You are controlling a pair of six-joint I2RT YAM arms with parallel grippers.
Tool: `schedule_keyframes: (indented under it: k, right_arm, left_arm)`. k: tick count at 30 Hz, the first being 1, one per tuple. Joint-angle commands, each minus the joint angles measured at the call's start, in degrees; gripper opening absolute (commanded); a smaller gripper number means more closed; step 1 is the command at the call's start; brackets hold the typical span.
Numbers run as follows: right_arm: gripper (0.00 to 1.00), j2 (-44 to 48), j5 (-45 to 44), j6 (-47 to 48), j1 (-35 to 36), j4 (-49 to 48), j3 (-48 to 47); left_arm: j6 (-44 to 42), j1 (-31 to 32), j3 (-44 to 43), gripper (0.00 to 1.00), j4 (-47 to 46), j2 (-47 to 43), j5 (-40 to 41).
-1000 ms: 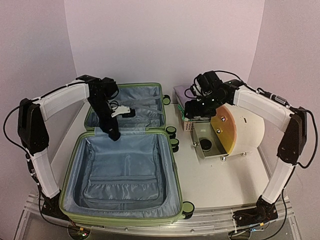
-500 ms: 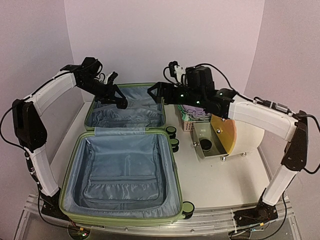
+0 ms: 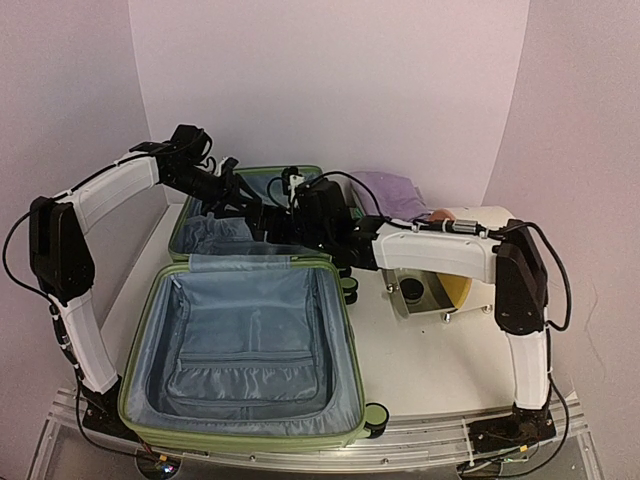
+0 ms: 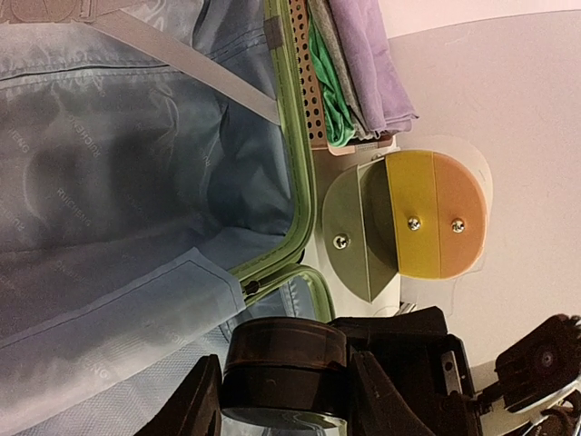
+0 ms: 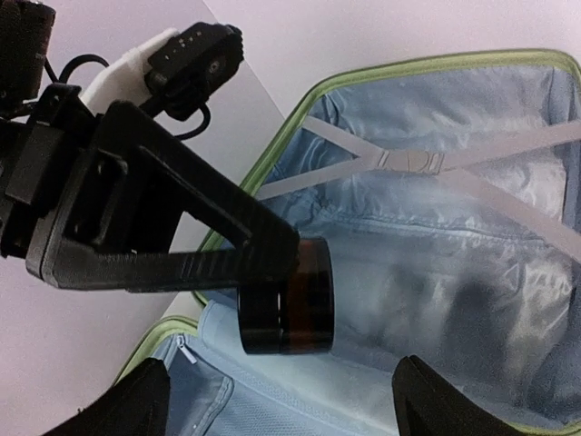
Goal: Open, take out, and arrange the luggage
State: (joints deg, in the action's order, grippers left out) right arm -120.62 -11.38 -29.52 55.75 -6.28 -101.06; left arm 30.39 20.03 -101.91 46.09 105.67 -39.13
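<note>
Luggage (image 3: 240, 350): large light-green ribbed hard-shell suitcase, lying open flat on the left side of the white bench (image 3: 440, 370), grey-blue fabric lining up in both halves. Near half shows bare lining. Far half is crossed by pale straps (image 5: 408, 163).

Above the far half, the left tool (image 4: 286, 386) is clamped on a small dark-brown round jar (image 5: 286, 300), held clear of the lining. The right tool (image 5: 295, 404) faces the jar from close by, fingers spread wide, not touching it.

One second back the right tool hung over the pink slotted basket (image 4: 313, 91) at right. It has since swung left across the luggage rim and its fingers have widened. The left tool then pointed down into the far half; now it is lifted and angled toward the right tool.

Farther right: the basket with folded purple and green cloth (image 4: 363, 64), and beside it a cream cylinder drum (image 4: 413, 218), its grey-green drawer open.
</note>
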Motion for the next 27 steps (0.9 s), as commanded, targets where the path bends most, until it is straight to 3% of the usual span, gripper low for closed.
schedule_keyframes:
  k: [1,5,11,13,19,22,23,24,25,27]
  right_arm:
    - [0.82,-2.00,-4.71,-1.75,-0.16,-3.74,-6.94]
    - [0.69,-4.86,-4.77,-1.71,-0.16,-3.74,-8.95]
    - [0.64,-6.80,-4.36,-1.53,-0.11,-3.65,-10.37]
    - [0.55,-7.59,-4.50,-1.21,-0.17,-3.65,-11.18]
    - [0.11,-7.07,-6.09,-0.63,-0.31,-3.74,-11.46]
    - [0.05,-5.51,-5.86,-1.79,-0.79,-3.74,-9.72]
    - [0.03,-4.45,-4.87,-3.12,-1.25,-3.74,-8.17]
    - [0.01,-3.33,-4.12,-4.86,-1.62,-3.74,-7.13]
    - [0.00,-1.66,-2.85,-8.41,-2.43,-3.86,-3.58]
    - [0.00,1.55,-1.61,-12.05,-3.11,-4.59,0.84]
  left_arm:
    - [1.93,-0.17,0.50,0.00,-3.52,-3.82,-2.05]
    - [2.14,-0.17,0.19,0.00,-4.28,-3.80,-2.67]
    - [2.13,-0.12,-0.39,0.00,-4.86,-3.89,-3.10]
    - [2.19,-0.15,-0.29,0.00,-5.03,-3.87,-3.49]
    - [2.03,-0.17,-0.19,0.00,-5.22,-3.96,-3.76]
    - [1.21,-0.17,0.19,0.00,-5.21,-3.91,-3.98]
    - [0.62,-0.17,0.17,0.21,-5.11,-3.89,-3.91]
    - [0.28,-0.17,0.14,0.36,-4.94,-3.93,-3.71]
    - [-1.14,-0.17,-0.16,0.67,-4.57,-4.04,-2.70]
    - [-3.09,-0.17,-0.91,0.90,-3.51,-4.07,-1.10]
